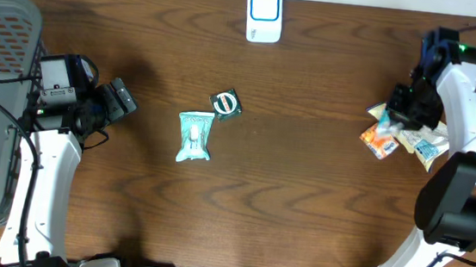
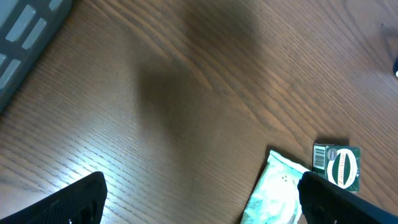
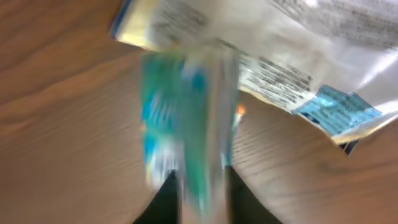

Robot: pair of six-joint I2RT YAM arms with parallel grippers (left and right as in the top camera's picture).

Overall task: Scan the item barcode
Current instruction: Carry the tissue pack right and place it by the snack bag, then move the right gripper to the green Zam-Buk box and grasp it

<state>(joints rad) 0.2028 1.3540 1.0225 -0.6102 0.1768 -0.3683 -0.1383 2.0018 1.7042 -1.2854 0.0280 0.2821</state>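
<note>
Looking down on a dark wood-grain surface (image 1: 301,200) with two robot arms, one at each side. A gray mesh basket (image 1: 7,9) sits at the left edge, behind the left fingers (image 2: 74,202), with the left arm crossing in front of it; what it holds cannot be seen.

The left fingers are spread wide with nothing between them. Just ahead of them, toward the middle of the surface, lie a pale green packet (image 1: 194,137) and a small dark green box (image 1: 226,103), close together. The box shows a barcode on its end in the left wrist view.

The right fingers (image 3: 242,208) hover over a heap of snack packets (image 1: 423,145), with an orange packet (image 1: 378,142) at its near edge. In the right wrist view a teal packet (image 3: 180,124) stands between these fingers, badly blurred; whether they pinch it or are apart cannot be told.

A white scanner (image 1: 264,13) with a blue-edged face stands at the far middle edge, well away from both pairs of fingers. A pale strip runs behind the surface.
</note>
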